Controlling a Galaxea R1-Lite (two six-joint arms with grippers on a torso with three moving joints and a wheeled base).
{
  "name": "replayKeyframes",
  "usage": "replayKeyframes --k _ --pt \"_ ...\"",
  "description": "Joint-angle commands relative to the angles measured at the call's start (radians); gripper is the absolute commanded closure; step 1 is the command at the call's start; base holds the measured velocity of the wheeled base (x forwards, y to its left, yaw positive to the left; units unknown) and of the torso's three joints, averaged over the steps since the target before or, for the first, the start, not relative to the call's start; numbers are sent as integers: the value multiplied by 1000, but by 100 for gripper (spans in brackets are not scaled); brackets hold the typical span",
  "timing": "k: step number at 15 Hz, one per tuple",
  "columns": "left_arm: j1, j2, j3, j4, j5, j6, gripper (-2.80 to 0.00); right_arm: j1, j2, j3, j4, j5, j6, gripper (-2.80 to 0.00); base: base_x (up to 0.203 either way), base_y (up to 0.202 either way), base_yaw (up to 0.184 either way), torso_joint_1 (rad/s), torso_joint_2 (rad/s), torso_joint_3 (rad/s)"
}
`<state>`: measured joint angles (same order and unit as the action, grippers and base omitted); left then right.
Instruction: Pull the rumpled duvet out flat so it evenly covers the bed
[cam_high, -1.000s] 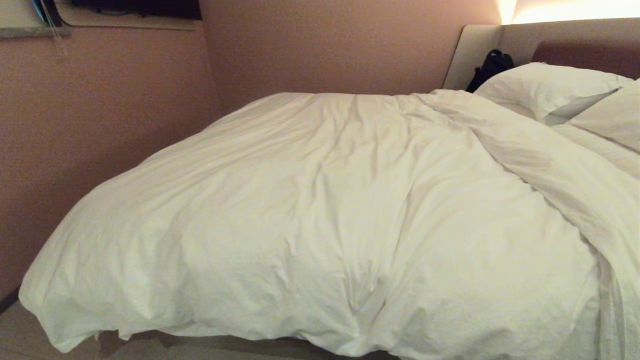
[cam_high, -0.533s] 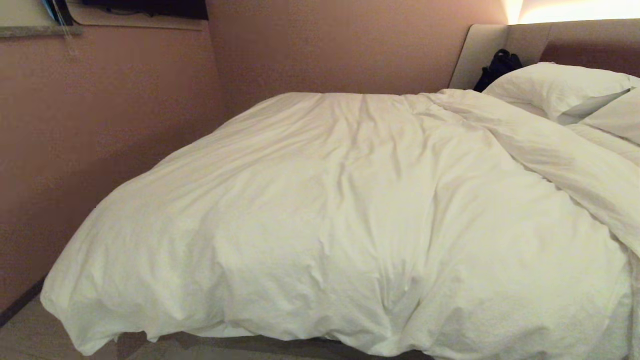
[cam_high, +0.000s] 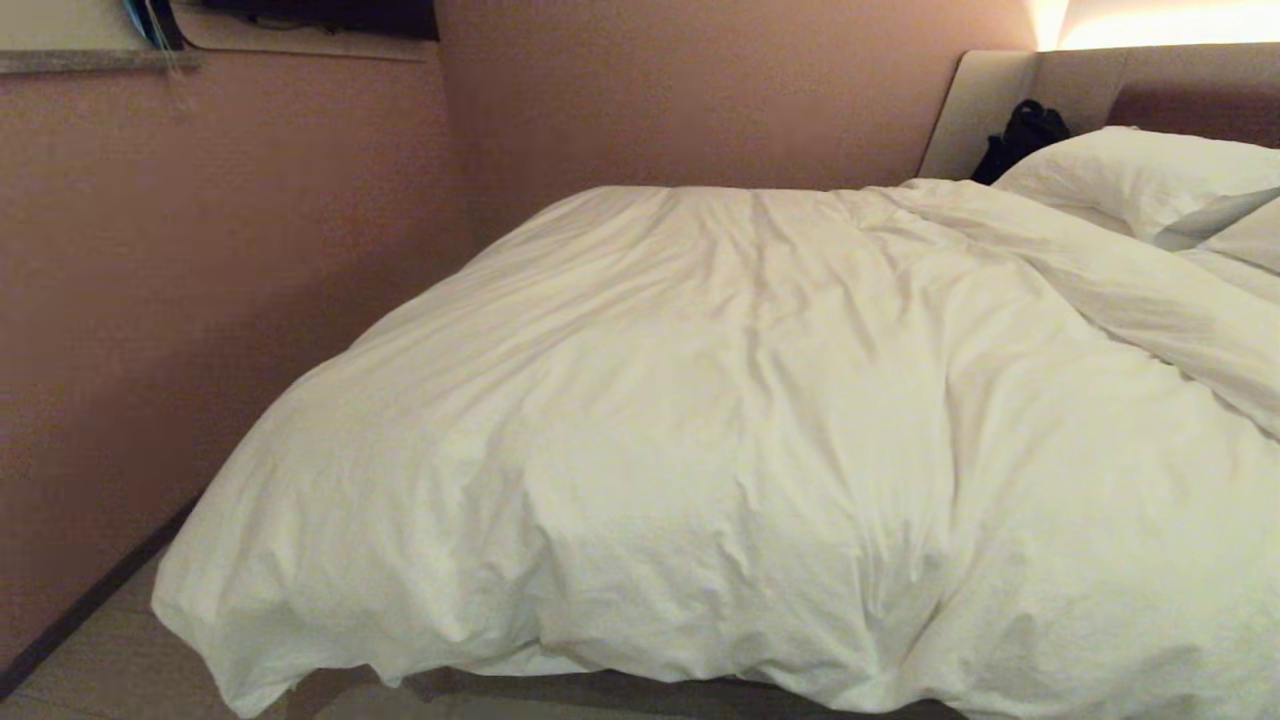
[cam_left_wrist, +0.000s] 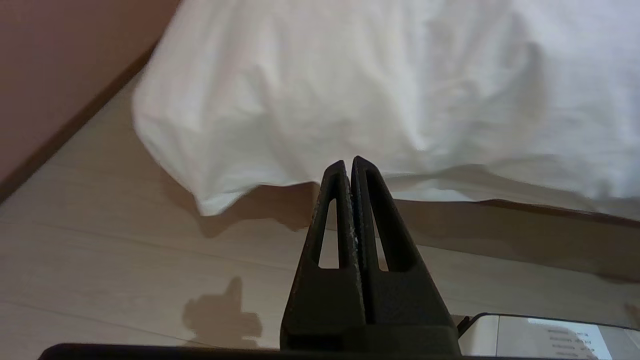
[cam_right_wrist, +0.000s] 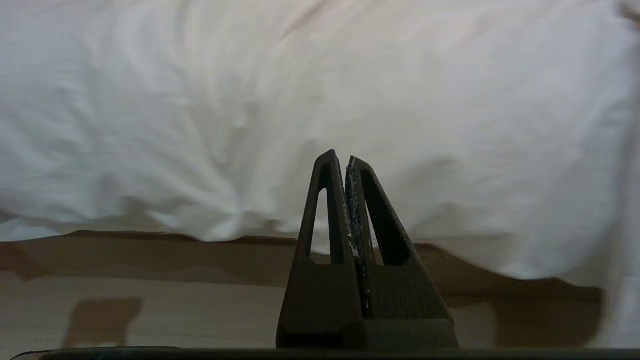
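Observation:
The puffy white duvet (cam_high: 720, 440) lies creased over the bed, its near edge hanging over the long side and one corner drooping towards the floor (cam_left_wrist: 210, 200). A thick fold of it runs along the right side below the pillows (cam_high: 1130, 180). The bed's padded headboard (cam_high: 1150, 90) stands at the far right. Neither arm shows in the head view. My left gripper (cam_left_wrist: 348, 164) is shut and empty, held low above the floor short of the duvet's hanging edge (cam_left_wrist: 400, 100). My right gripper (cam_right_wrist: 340, 159) is also shut and empty, facing the duvet's front drape (cam_right_wrist: 320, 100).
A pink-brown wall (cam_high: 200, 300) runs close along the bed's left side, leaving a narrow strip of pale wood floor (cam_left_wrist: 125, 260). A black bag (cam_high: 1025, 135) sits by the headboard. A ledge (cam_high: 90, 60) juts from the wall at the top left.
The whole head view has shifted: bed, wall and pillows slide to the right in the picture, so the camera has moved leftward. The duvet itself lies unchanged.

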<state>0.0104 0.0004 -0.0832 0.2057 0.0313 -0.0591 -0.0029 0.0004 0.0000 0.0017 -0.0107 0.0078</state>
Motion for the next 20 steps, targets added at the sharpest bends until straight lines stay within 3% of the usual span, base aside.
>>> replayKeyframes --k 1,20 --pt "0 0 0 1 1 -1 0 0 0 0 0 0 0 0 0 192 -3 6 -1 2" --pt "0 0 0 1 1 -1 0 0 0 0 0 0 0 0 0 195 0 2 2 2"
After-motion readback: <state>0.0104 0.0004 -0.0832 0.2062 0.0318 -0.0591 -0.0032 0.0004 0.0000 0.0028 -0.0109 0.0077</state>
